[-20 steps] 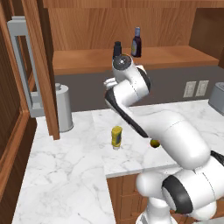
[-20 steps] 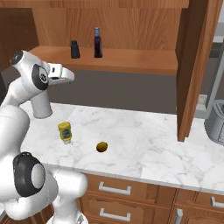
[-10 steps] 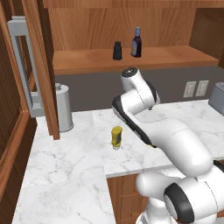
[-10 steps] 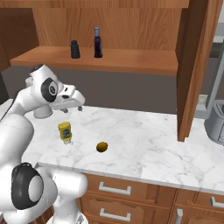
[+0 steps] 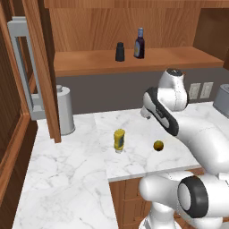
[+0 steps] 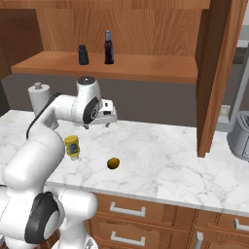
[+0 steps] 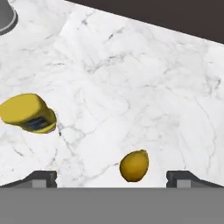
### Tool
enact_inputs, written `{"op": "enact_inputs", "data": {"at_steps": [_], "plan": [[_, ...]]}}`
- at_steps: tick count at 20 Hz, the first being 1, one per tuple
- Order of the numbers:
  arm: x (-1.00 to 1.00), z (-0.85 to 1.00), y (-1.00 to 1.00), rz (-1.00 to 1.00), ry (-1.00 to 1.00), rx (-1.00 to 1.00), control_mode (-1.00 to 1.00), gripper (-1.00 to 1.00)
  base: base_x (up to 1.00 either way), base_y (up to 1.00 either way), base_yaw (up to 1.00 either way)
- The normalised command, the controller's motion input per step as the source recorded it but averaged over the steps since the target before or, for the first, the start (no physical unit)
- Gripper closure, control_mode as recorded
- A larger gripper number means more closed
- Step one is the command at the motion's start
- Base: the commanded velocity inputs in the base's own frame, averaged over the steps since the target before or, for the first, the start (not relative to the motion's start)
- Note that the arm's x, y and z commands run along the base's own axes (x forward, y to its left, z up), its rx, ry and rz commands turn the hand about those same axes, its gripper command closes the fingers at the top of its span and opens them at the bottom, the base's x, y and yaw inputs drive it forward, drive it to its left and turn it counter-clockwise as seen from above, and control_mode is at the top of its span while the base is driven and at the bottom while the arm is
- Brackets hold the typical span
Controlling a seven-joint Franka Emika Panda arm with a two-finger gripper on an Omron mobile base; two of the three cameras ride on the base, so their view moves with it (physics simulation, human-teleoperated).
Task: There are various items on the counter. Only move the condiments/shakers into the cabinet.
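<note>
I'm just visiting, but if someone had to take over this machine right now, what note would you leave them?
Hand: open, empty, above the counter.
Done: dark bottle and black shaker stand on the cabinet shelf.
Left: yellow squeeze bottle stands upside down on the counter; it goes on the shelf too.
Leave the small lemon beside it and the steel canister where they are.

three condiment containers, one lemon, one canister

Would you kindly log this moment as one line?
gripper: open, empty | yellow squeeze bottle: on counter | black shaker, dark bottle: in cabinet
</note>
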Motion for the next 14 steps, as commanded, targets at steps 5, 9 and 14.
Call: {"op": "enact_inputs", "data": {"at_steps": [5,9,14], "plan": [[-0.03,-0.58,0.00,0.59,-0.01,0.33,-1.00,-1.00,0.00,0.00,0.00],[0.02,-0.56,0.00,0.65,0.00,0.28,-1.00,-1.00,0.00,0.00,0.00],[0.00,-0.59,0.10,0.67,-0.02,0.17,-1.00,-1.00,0.00,0.00,0.00]]}}
